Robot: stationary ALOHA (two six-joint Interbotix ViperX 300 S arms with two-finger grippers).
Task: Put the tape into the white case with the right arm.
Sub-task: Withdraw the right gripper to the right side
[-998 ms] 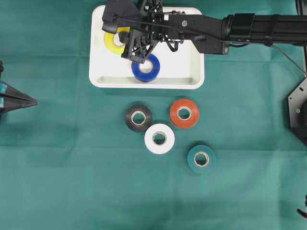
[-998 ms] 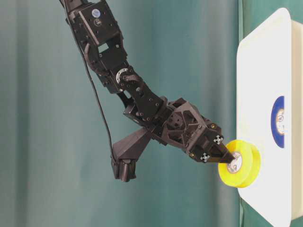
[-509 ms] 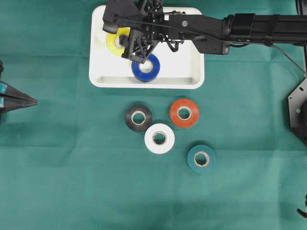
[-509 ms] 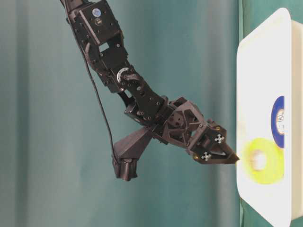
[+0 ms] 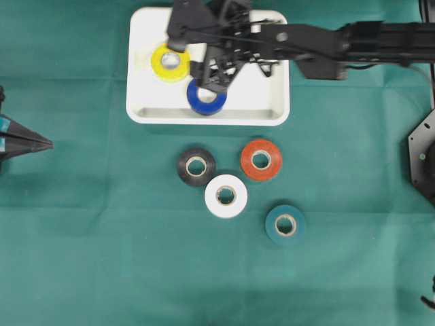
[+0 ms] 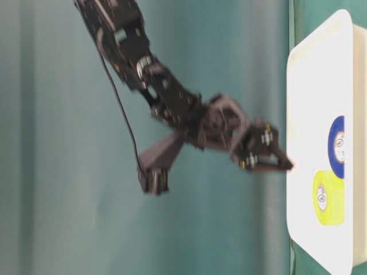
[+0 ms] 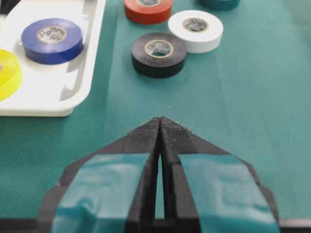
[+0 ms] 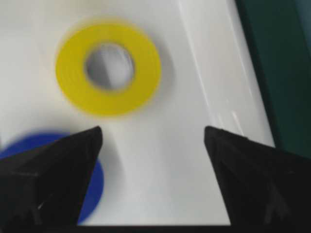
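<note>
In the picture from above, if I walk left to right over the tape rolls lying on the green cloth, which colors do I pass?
black roll → white roll → orange roll → teal roll

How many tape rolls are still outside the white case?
4, all on the green cloth: black roll, orange roll, white roll, teal roll. None appears hidden.

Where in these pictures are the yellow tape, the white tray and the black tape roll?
yellow tape (image 5: 170,62): overhead view, on its yellow ring face.
white tray (image 5: 265,102): overhead view, on a bare part of its floor, right side.
black tape roll (image 5: 185,171): overhead view, on its black ring, left of the core.
</note>
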